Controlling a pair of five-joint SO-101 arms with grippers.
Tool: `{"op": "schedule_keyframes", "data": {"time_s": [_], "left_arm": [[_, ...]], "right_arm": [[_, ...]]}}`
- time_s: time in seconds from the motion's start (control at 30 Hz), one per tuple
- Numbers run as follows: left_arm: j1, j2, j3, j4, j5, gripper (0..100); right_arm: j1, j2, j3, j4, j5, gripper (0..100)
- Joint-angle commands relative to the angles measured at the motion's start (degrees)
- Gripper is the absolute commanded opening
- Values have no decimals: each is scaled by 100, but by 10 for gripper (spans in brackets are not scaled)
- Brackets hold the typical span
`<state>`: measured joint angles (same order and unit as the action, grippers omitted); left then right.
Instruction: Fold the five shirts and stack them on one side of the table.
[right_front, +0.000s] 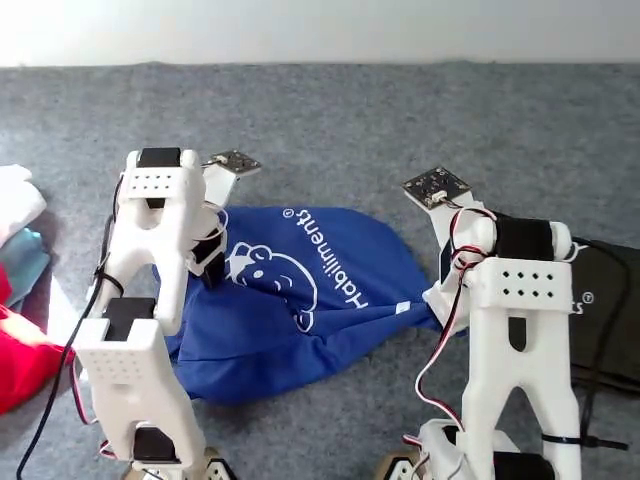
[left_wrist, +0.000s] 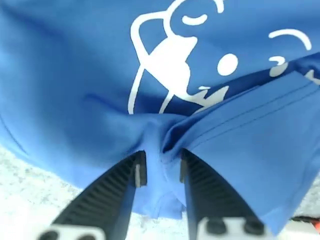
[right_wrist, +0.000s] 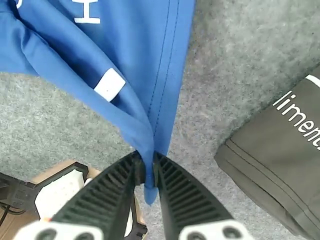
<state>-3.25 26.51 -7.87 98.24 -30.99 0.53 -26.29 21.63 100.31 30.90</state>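
left gripper (left_wrist: 159, 172) part open at blue shirt (right_front: 300, 300) fold; right gripper (right_wrist: 148, 170) clamped on its corner.

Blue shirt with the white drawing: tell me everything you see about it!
The blue shirt is soft-looking cloth with a white cartoon animal, white lettering and a small white tag. It lies rumpled on the grey table. The left hand is part open at a bunched edge; the right hand pinches a corner.

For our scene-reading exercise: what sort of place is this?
Probably a robot test bench for clothes folding: the left gripper is part open at and the right gripper pinches a blue shirt on a grey carpeted table, with a folded dark shirt nearby.
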Motion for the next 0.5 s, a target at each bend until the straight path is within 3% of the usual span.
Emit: {"op": "schedule_keyframes", "data": {"time_s": [0.0, 0.47], "left_arm": [[237, -26, 180, 35, 26, 119], [378, -35, 523, -193, 44, 111]], "right_arm": [[48, -75, 0, 163, -9, 12], [48, -75, 0, 163, -26, 12]]}}
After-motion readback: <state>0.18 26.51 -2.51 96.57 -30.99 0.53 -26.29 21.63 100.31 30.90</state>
